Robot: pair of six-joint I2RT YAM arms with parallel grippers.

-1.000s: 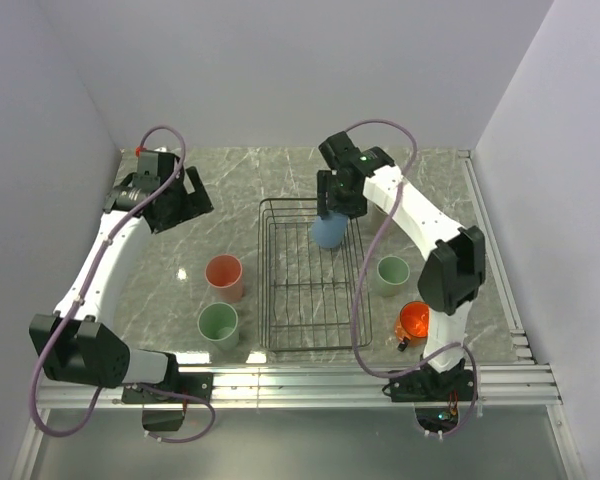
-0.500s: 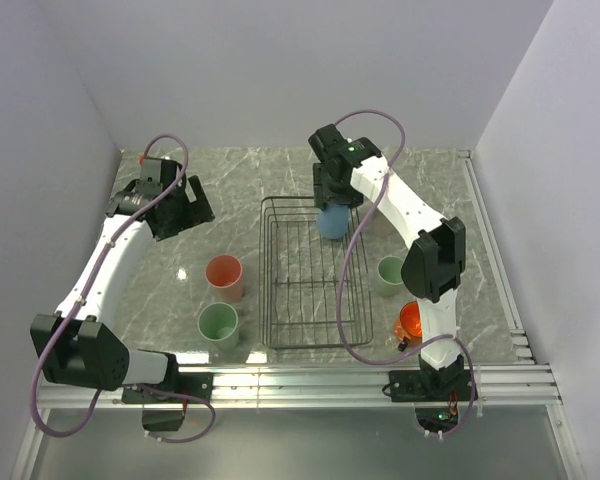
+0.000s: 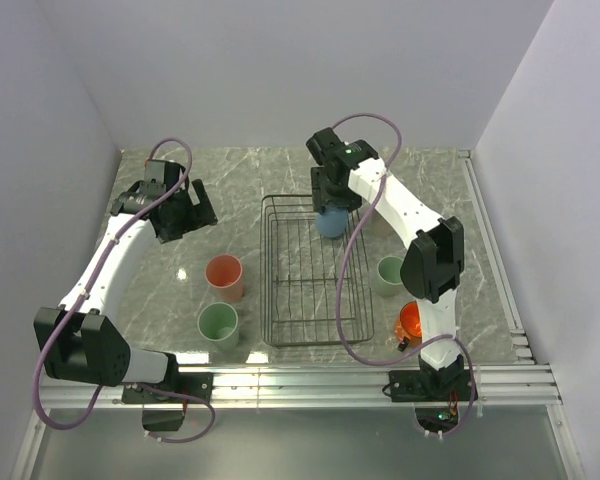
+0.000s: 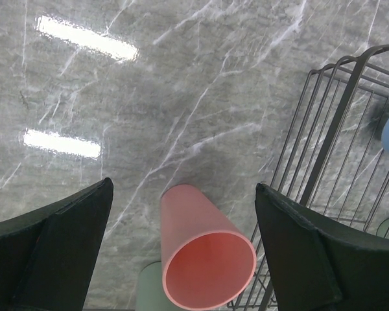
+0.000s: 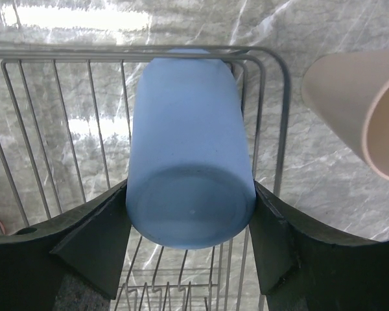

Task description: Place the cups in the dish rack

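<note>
While pinching the blue tumbler by its sides in the right gripper, holding it base-up and mouth-down at the far right corner of the dish rack, inside the rim wires. Long axis in line with the fingers, running away from the wrist and down toward the grid; closed base nearest the wrist camera, mouth by the rack's back wall. Cannot tell from either view whether touching the grid floor or hanging just above it, so judge the next step as a short lowering until seated, then spreading the jaws and drawing straight back along that same axis to avoid tipping it. Just outside that corner, a beige tumbler near the right finger; worth keeping clear of when opening. On the rack's left side, the left gripper with jaws spread wide and nothing between them, hovering above the salmon-pink tumbler, upright, mouth up, just outside the rack's left wall and centred between the two fingers. Plainly the nearer arm for that cup and for the pale green tumbler by the rack's near left corner. Off the rack's right wall, a shorter pale green cup and, toward the near right corner, an orange mug, both on the right arm's side.
</note>
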